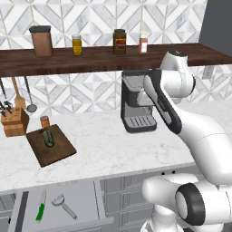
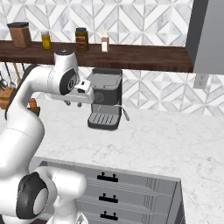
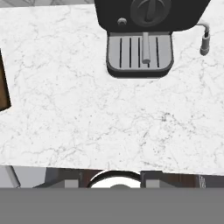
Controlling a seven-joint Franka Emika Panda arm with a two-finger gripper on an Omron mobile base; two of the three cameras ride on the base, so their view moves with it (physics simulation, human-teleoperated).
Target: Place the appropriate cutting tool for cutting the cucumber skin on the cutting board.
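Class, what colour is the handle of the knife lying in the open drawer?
Green, clearest in the left base view: knife.

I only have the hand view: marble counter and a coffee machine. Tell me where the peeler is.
Observer: The peeler lies in an open drawer below the counter, in the left base view.
Operator: Report what lies beside it.
Observer: A green-handled knife, just to its left in the same drawer.
Operator: Give me the cutting board's state.
Observer: The cutting board sits on the counter with the cucumber on it, a knife block behind it.
Operator: Confirm the gripper's position.
Observer: The gripper hangs in front of the coffee machine, holding nothing that I can see.
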